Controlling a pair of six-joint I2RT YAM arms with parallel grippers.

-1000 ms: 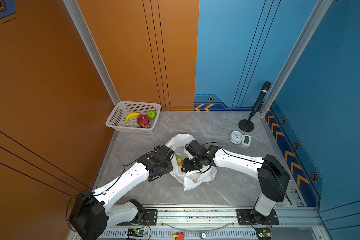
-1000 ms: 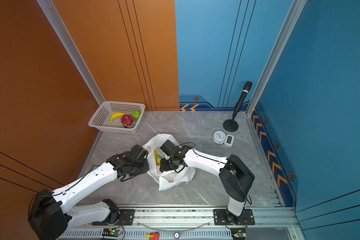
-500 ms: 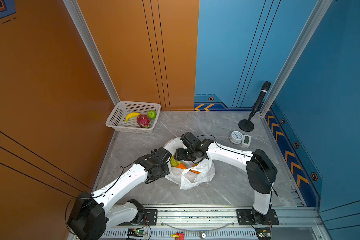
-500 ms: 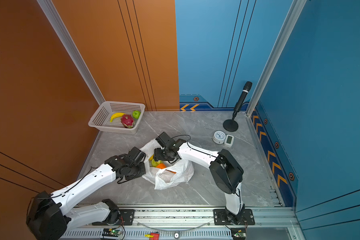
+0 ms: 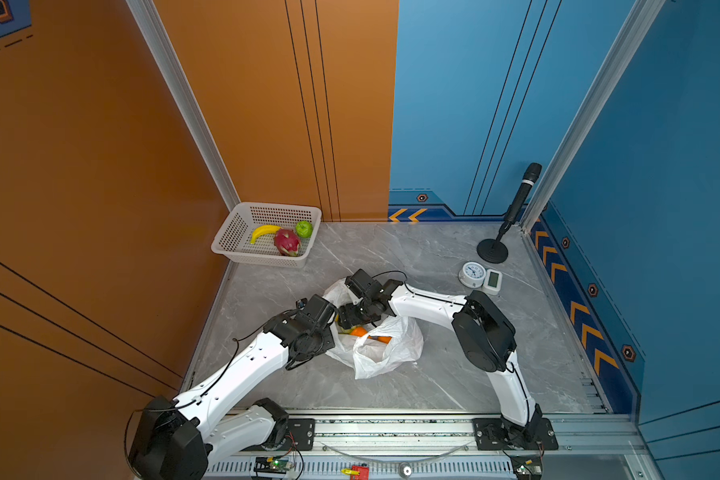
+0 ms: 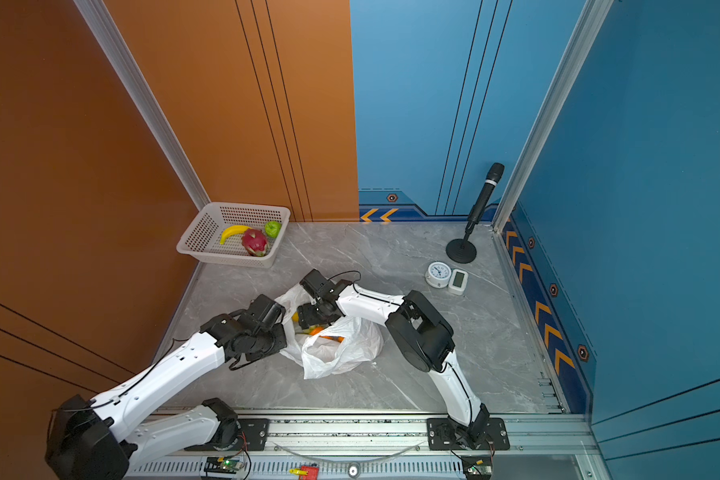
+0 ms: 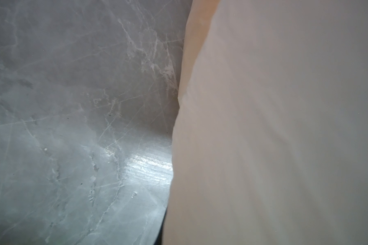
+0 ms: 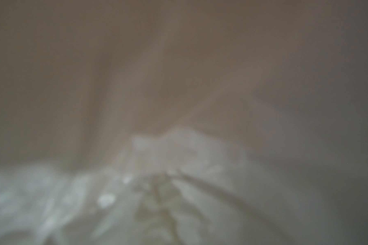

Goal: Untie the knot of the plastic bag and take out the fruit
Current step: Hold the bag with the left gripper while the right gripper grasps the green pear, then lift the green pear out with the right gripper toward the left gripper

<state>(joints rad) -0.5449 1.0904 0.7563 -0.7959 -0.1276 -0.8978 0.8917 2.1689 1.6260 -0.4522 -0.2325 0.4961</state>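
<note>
Right wrist view — plastic bag (image 8: 157, 201) only, v. blurred.

Translucent white plastic bag (image 5: 387, 353), orange fruit (image 5: 358, 331), grey veined table (image 5: 433, 257), white mesh basket (image 5: 231, 232)

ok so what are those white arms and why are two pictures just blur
Two robot arms with grippers. The two wide pictures look down from two overhead cameras; the blurry two come from cameras on the wrists, close against the bag. On the table are the open bag with fruit inside, a basket holding a banana, a dragon fruit and a green fruit, a clock and a microphone. The left gripper is shut, seemingly on the bag's edge; the right gripper reaches into the bag, jaws hidden.
</note>
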